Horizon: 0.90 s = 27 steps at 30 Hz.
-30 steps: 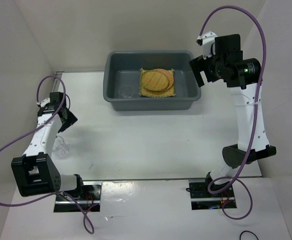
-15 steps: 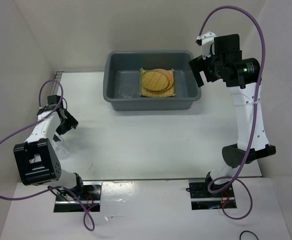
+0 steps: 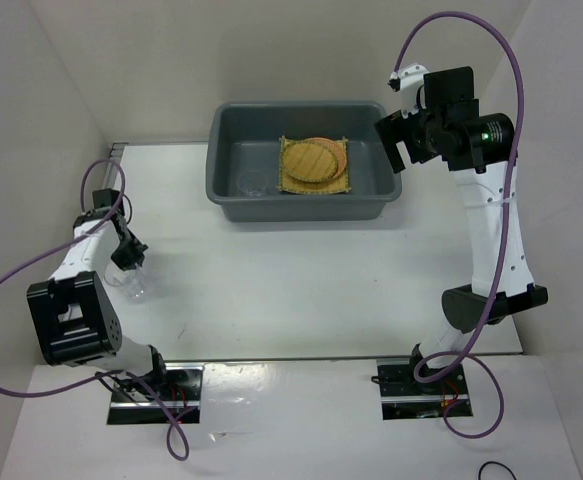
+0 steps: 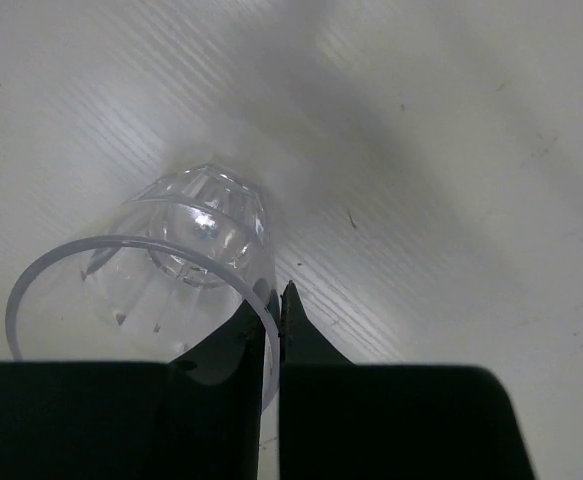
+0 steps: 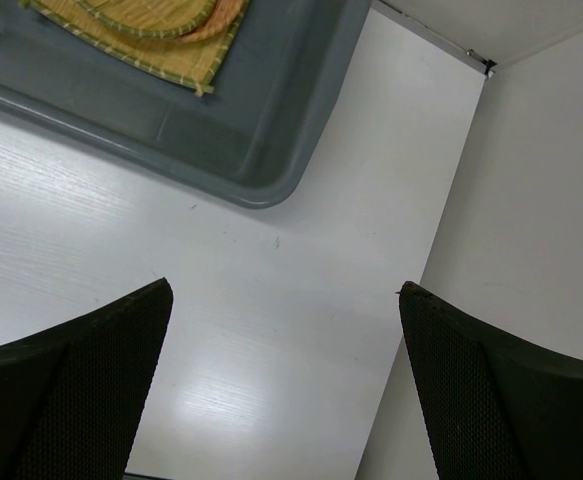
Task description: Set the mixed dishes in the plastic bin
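Top view: the plastic bin [image 3: 293,208] sits at the back of the counter [image 3: 291,275] with the yellow mat [image 3: 339,185] and woven discs [image 3: 306,160] inside, and the right fingers [image 3: 395,150] are up beside it. Left wrist cam: the left fingers [image 4: 278,300] pinch a glass cup [image 4: 186,255] by its rim, on the counter. Right wrist cam: fingers spread wide, just off the bin's corner.

Grey bin [image 3: 296,210] holding yellow mat [image 3: 317,188], two woven discs [image 3: 306,160], clear cup [image 4: 186,250] well apart
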Available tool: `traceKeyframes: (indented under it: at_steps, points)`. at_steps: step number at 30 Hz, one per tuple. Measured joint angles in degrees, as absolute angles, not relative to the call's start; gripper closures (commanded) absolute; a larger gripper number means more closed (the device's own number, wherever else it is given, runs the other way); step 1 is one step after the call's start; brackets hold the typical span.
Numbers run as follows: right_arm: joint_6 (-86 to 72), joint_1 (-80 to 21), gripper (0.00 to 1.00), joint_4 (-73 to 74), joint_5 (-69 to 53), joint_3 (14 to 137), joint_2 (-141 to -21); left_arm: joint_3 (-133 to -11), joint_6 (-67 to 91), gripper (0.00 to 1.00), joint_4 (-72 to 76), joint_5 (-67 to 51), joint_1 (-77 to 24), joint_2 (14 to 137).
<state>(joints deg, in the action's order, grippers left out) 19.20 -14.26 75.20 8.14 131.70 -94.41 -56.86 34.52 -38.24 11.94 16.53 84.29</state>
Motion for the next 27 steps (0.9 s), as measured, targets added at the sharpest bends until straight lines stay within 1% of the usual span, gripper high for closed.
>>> traceKeyframes:
  at_steps: [4, 7, 9, 12, 14, 16, 17, 19, 24, 26, 27]
  points:
    - [19.2, -14.26, 0.02, 75.26, 7.94, 132.49, -94.67, -63.57, 35.16, 1.0, -40.4, 7.88, 16.56, 82.5]
    - [19.2, -14.28, 0.02, 75.2, 7.68, 134.08, -95.15, -74.91, 37.23, 1.0, -40.84, 3.97, 16.51, 81.19]
    - [19.2, -14.26, 0.02, 75.16, 7.53, 134.82, -95.29, -79.81, 40.12, 1.0, -34.65, 0.56, 16.36, 79.15]
    - [19.2, -14.26, 0.02, 75.2, 7.09, 135.31, -95.29, -80.75, 45.65, 1.0, -24.64, -4.03, 15.53, 74.24]
    - [19.2, -14.28, 0.02, 75.2, 6.72, 135.35, -95.15, -87.48, 46.76, 1.0, -24.6, -6.79, 13.67, 75.9]
    - [19.2, -14.28, 0.02, 75.2, 6.57, 135.35, -94.94, -99.37, 45.04, 1.0, -25.5, -8.32, 10.68, 82.5]
    - [19.2, -14.26, 0.02, 75.22, 6.52, 135.35, -94.72, -107.0, 43.42, 1.0, -25.98, -8.95, 8.62, 86.94]
    - [19.2, -14.26, 0.02, 75.2, 6.42, 135.41, -94.15, -117.99, 39.83, 1.0, -25.91, -8.88, 4.75, 95.85]
    - [19.2, -14.26, 0.02, 75.2, 6.72, 135.46, -92.23, -148.49, 32.69, 1.0, -40.07, -4.84, -4.78, 120.73]
    - [19.22, -14.26, 0.02, 75.24, 6.94, 135.46, -91.48, -164.75, 31.33, 1.0, -46.81, -3.36, -7.4, 133.03]
    - [19.38, -14.28, 0.02, 75.2, 7.09, 135.46, -91.2, -167.57, 31.2, 1.0, -46.85, -2.72, -8.56, 136.94]
